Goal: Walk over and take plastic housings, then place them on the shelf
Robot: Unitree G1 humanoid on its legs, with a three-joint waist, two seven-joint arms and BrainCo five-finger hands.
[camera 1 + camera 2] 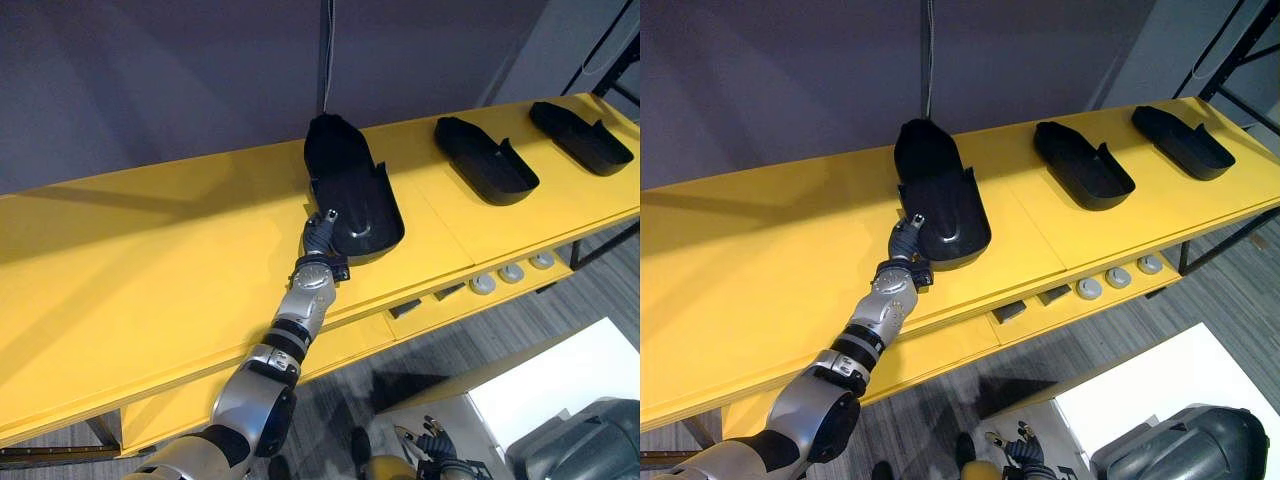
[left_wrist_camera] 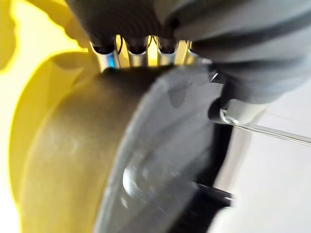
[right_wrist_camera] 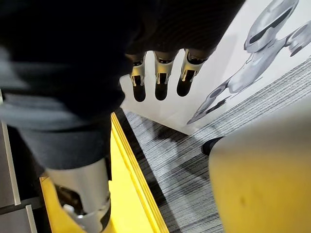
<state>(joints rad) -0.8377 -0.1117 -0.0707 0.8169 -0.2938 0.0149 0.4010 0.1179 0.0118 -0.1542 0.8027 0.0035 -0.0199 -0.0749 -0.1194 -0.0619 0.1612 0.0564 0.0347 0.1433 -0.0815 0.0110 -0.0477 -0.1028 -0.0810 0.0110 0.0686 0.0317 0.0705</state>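
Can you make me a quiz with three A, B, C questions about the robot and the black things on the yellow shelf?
1. Where is the left hand?
A. At the near end of the leftmost housing above the yellow shelf
B. On the floor
C. Touching the wall

2. How many black housings are on or above the shelf?
A. One
B. Three
C. Six

3. What is the left hand doing?
A. Waving in the air
B. Gripping a housing
C. Pressing flat on bare shelf

Answers:
1 A: the hand meets the leftmost housing's near end.
2 B: the leftmost housing, middle housing and right housing.
3 B: the left wrist view shows its fingers hooked over the rim.
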